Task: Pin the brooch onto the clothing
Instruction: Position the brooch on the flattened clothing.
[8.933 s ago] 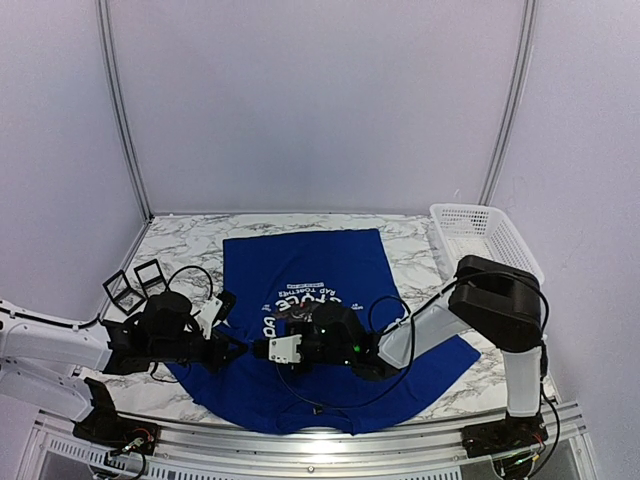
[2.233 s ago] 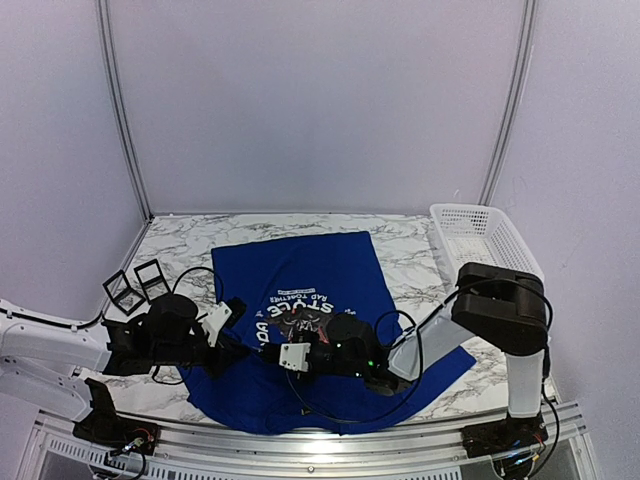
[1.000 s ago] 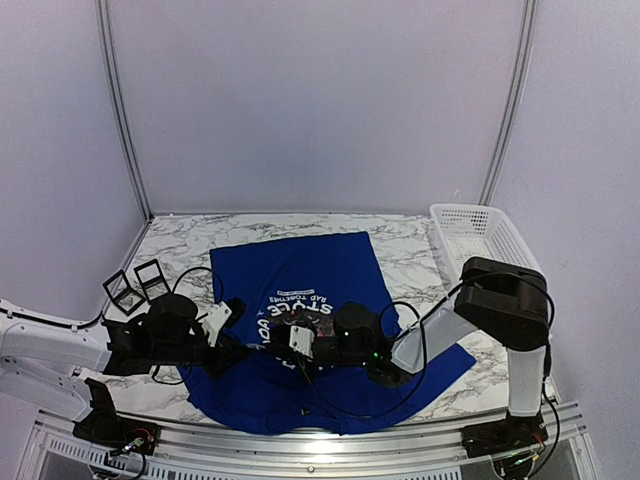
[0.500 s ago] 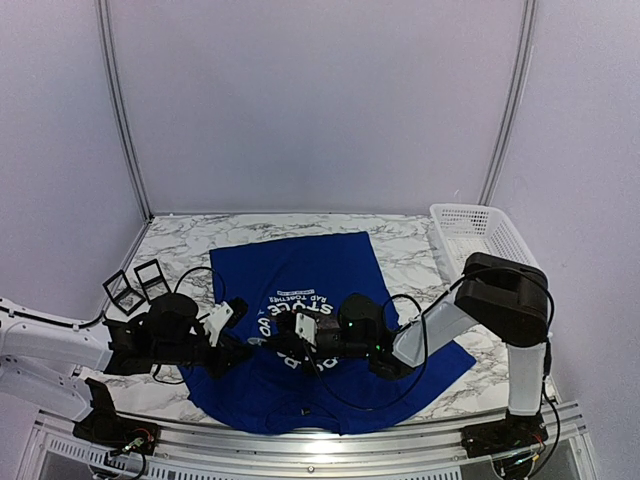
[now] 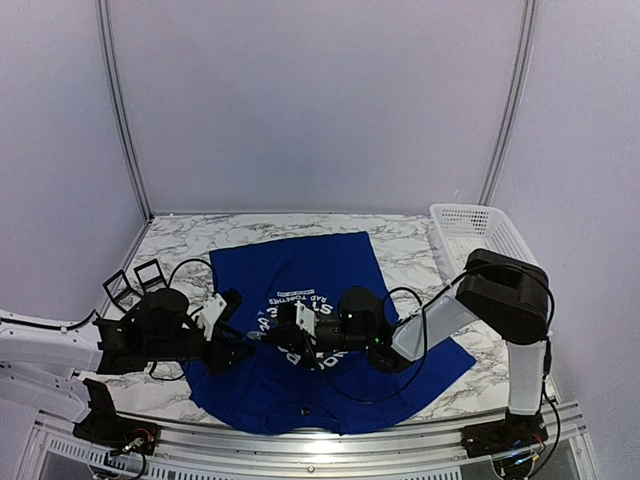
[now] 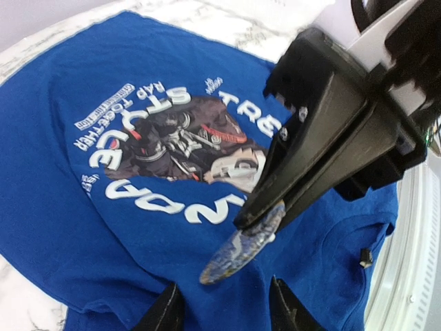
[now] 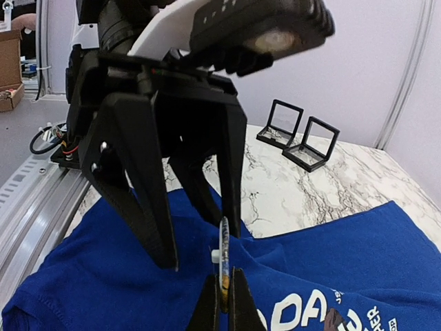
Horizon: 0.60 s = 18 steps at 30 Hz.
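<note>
The royal-blue clothing (image 5: pixel 330 262) lies flat on the marble table, its chest graphic (image 6: pixel 180 141) ringed by white letters. My right gripper (image 7: pixel 222 279) is shut on the brooch (image 7: pixel 222 248), a round blue-and-gold mottled disc held edge-on, with a white stub on its back. In the left wrist view the brooch (image 6: pixel 242 243) hangs just above a raised fold of the shirt, below the lettering. My left gripper (image 6: pixel 224 293) faces it from the other side. It is open, one finger on each side of the fold, and nothing is pinched between its fingers (image 7: pixel 141 207).
Two black square frames (image 5: pixel 135 281) stand on the marble at the far left. A white lattice basket (image 5: pixel 480 236) sits at the back right. Black cables loop over the shirt by both wrists. The metal rail (image 5: pixel 300 455) runs along the near edge.
My left gripper's jaws have opened from shut. The right gripper has lifted the brooch higher over the shirt's lower chest.
</note>
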Tool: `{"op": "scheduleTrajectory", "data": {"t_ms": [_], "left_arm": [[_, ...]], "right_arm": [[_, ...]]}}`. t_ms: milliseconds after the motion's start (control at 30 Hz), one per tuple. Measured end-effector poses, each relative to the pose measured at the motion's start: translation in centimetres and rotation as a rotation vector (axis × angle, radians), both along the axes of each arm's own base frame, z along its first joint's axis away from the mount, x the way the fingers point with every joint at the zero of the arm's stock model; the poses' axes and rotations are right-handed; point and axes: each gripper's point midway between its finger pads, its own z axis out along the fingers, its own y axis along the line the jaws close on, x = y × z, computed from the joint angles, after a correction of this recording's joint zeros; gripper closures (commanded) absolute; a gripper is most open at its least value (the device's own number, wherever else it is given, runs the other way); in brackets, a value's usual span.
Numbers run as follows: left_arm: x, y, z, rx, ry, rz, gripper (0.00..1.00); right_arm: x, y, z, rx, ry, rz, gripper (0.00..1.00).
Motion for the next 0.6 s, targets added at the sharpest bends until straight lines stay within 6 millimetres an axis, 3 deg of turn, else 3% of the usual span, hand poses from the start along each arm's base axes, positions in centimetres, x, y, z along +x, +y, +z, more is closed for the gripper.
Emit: {"op": "scheduleTrajectory", "data": {"t_ms": [200, 600], "left_arm": [[0.7, 0.5, 2.6, -0.034, -0.097, 0.027, 0.67], [0.5, 0.7, 1.5, 0.035, -0.125, -0.012, 0.67]], "right_arm": [[-0.3, -0.7, -0.1, -0.003, 0.005, 0.079, 1.0], [-1.4, -1.0, -0.6, -0.02, 0.017, 0.16, 1.0]]}}
